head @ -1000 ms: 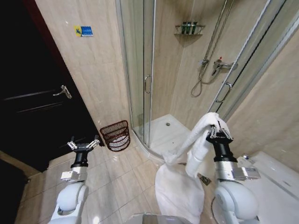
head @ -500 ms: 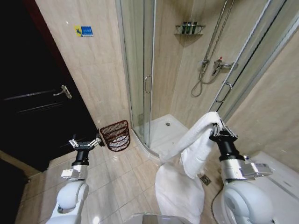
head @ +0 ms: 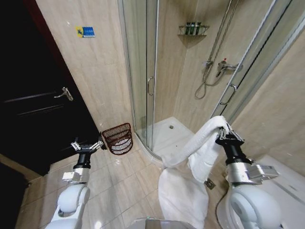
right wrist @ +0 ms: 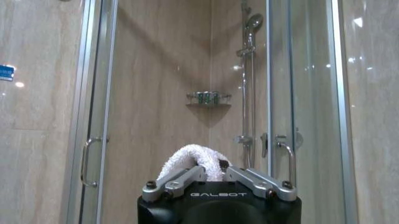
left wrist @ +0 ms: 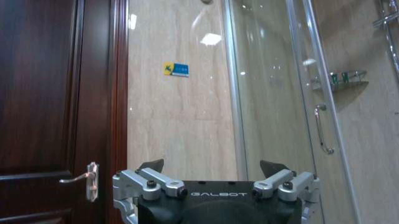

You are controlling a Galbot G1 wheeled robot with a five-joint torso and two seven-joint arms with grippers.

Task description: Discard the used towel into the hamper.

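On the beige tile floor [head: 119, 176], against the wall beside the glass shower door [head: 140, 71], your hamper [head: 118, 138] sits: small, round, dark reddish-brown openwork, tapered, something white inside. Your right tool [head: 229, 137] is pinched on the white terry towel [head: 198, 152], held up high; the cloth drapes down toward the floor, well apart from the hamper. Your left tool [head: 86, 145] is spread, empty, raised just beside the hamper. Dark wooden door [head: 33, 105] on your left, glossy marble-look walls.

Glass shower cabin [head: 143, 76] with a corner shelf of bottles [head: 193, 29], chrome shower hose [head: 209, 71], dark wooden door [head: 33, 105] and a blue sticker [head: 85, 32] on the tile wall.
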